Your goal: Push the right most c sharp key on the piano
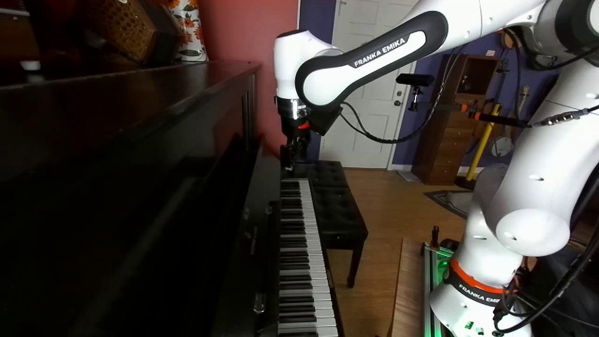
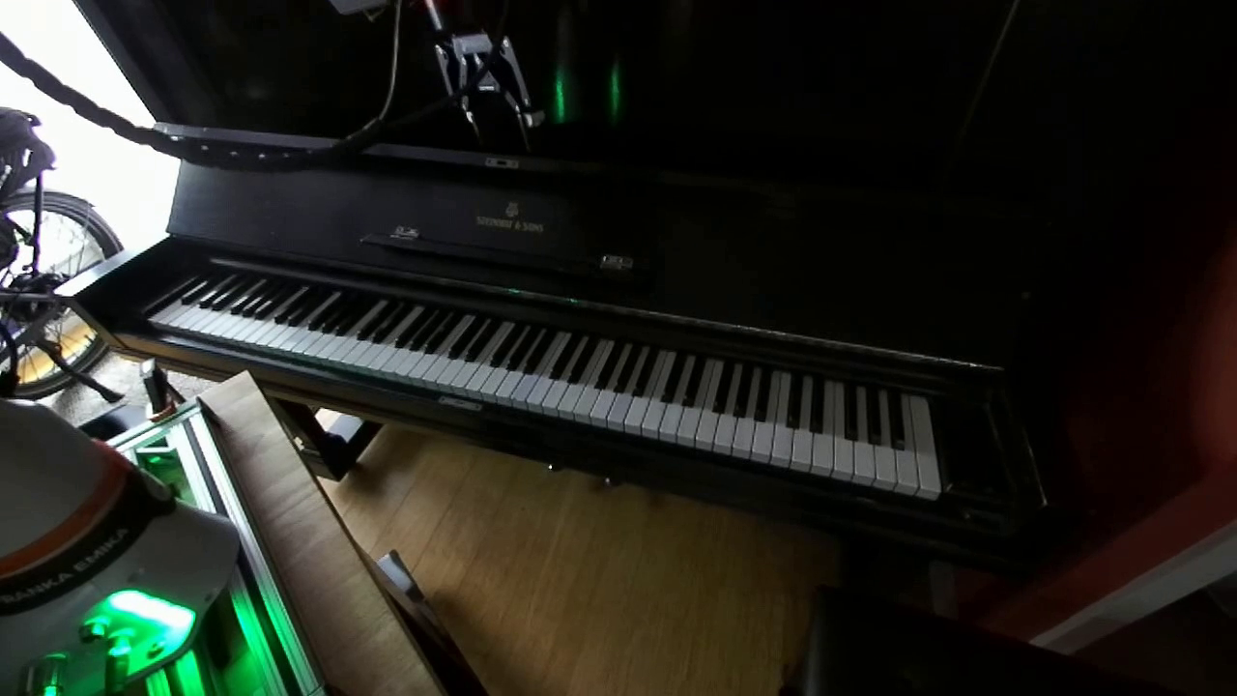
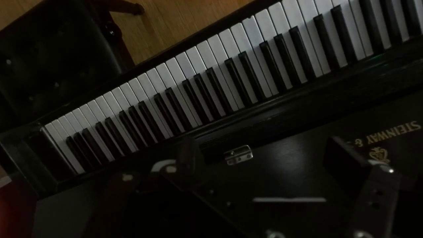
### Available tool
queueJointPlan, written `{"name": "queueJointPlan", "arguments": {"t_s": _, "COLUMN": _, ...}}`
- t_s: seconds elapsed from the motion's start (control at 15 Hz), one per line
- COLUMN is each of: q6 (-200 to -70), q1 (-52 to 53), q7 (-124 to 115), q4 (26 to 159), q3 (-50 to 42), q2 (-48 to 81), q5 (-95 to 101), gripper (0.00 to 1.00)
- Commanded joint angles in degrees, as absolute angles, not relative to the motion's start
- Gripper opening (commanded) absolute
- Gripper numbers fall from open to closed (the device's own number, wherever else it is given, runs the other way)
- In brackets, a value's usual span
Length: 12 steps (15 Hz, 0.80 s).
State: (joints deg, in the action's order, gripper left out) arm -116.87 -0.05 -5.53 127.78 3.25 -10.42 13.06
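Where the black bench (image 1: 337, 201) stood: close in front of the right end of the piano (image 2: 734, 232), filling floor (image 1: 381, 201) on the player's side.
Cable (image 2: 251, 156): thick and dark, it sagged across my sight of the piano's front.
Room: it held a white door (image 1: 376, 112), a brown cabinet (image 1: 442, 145) and a slanting yellow pole (image 1: 484, 140); a bicycle (image 2: 34, 280) stood past the left end.
Piano top: it bore a brown box (image 1: 124, 25) with a perforated face and a white flower-printed object (image 1: 192, 37).
Gripper (image 2: 503, 128): its 2 fingers were spread wide apart, above the keys (image 2: 541, 391) and clear of them.
Piano: its right end was by the red wall (image 1: 252, 47), its keys facing the robot's base (image 1: 472, 313); the white ones ran in a long row, the black ones in 2s and 3s, with gold lettering (image 2: 509, 224), "STEINWAY & SONS", and 2 hinges (image 2: 616, 262) above them.
Surfaces: the case was dark and glossy, the bench tufted, the floor honey-toned wood, the arm (image 1: 374, 61) smooth and rounded, the board (image 2: 300, 541) by its base pale and grained.
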Motion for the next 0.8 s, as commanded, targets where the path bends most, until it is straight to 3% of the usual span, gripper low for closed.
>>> {"name": "queueJointPlan", "arguments": {"t_s": 0.0, "q6": -119.8, "q1": -1.2, "q7": -0.1, "q4": 131.5, "q3": 0.4, "q2": -11.4, "q5": 13.7, "gripper": 1.00}}
{"name": "queueJointPlan", "arguments": {"t_s": 0.73, "q6": -119.7, "q1": -2.4, "q7": 0.6, "q4": 131.2, "q3": -1.2, "q2": -10.4, "q5": 13.2, "gripper": 1.00}}
